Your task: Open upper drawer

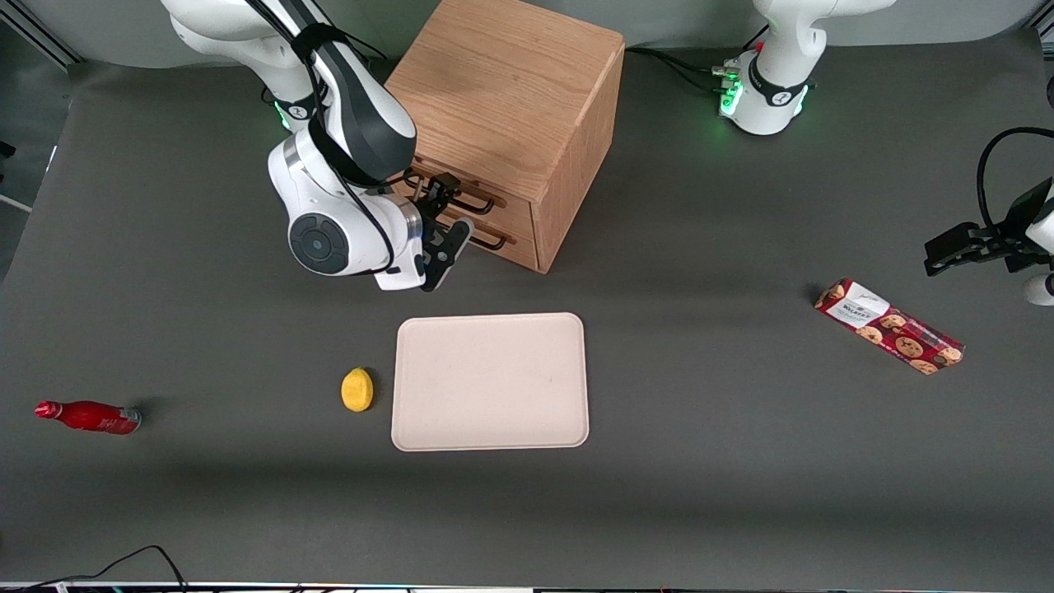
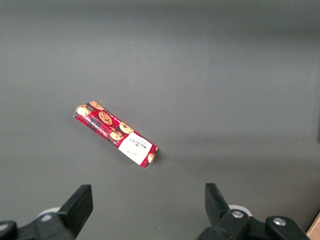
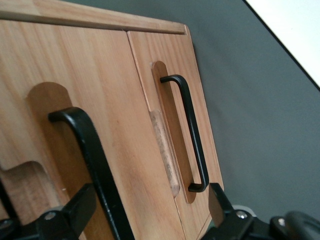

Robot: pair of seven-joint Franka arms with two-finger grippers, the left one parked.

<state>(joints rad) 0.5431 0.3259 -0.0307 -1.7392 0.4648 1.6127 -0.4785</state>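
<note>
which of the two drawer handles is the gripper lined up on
The upper drawer's handle: the gripper has its open fingers either side of that bar. The lower drawer's handle sits clear of them.

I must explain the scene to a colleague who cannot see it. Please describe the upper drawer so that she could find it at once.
Look for the oak cabinet, the only big wooden box on the grey table. Its front carries two drawers, each with a dark bar handle. The upper drawer is the one directly under the cabinet's top, above the lower drawer, and the gripper with open fingers is at its handle.
</note>
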